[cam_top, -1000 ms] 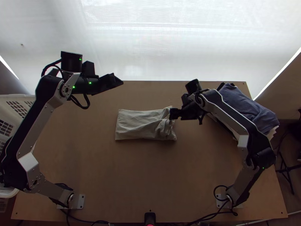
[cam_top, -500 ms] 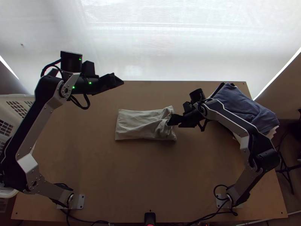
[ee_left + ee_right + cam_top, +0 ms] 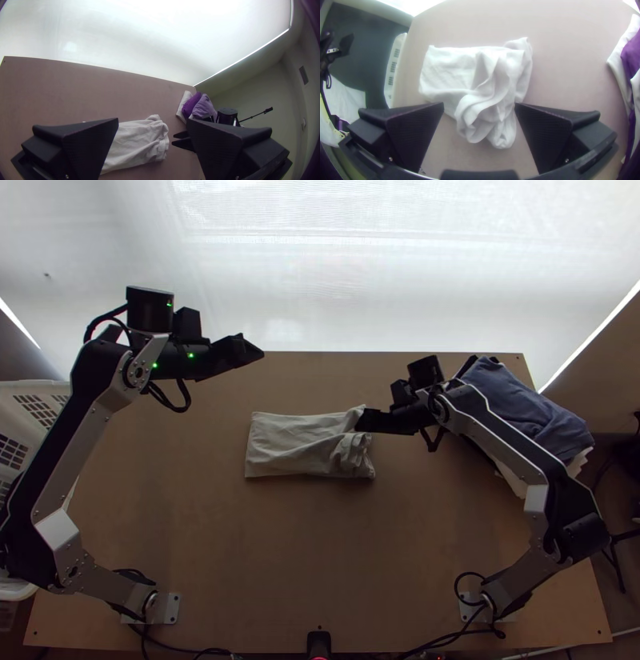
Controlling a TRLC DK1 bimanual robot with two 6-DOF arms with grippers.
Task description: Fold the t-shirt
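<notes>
Top view: the pale t-shirt is laid near the middle of the wooden surface, folded into an oblong packet, long axis running left to right, roughly parallel to the surface's near edge. The flatter, squared end is pointed toward the left arm's side; the other end, toward the right arm, is bunched and creased. The left gripper is held near the far edge of the surface, beyond the packet and well apart from it. The right gripper is placed at the bunched end, by its far corner; whether the cloth is touched cannot be told. A pile of garments is stacked at the far right corner, behind the right arm; a white basket is seen beside the surface on the left. Left wrist view: the left gripper's jaws are spread wide, nothing grasped. The t-shirt is seen farther off, its creased end directed toward the pile's side; the right gripper is seen just beside that end. Right wrist view: the right gripper's jaws are parted wide too, nothing clamped. Loose, curled folds are seen between the fingertips, and the smoother end is pointed away, toward the basket.
</notes>
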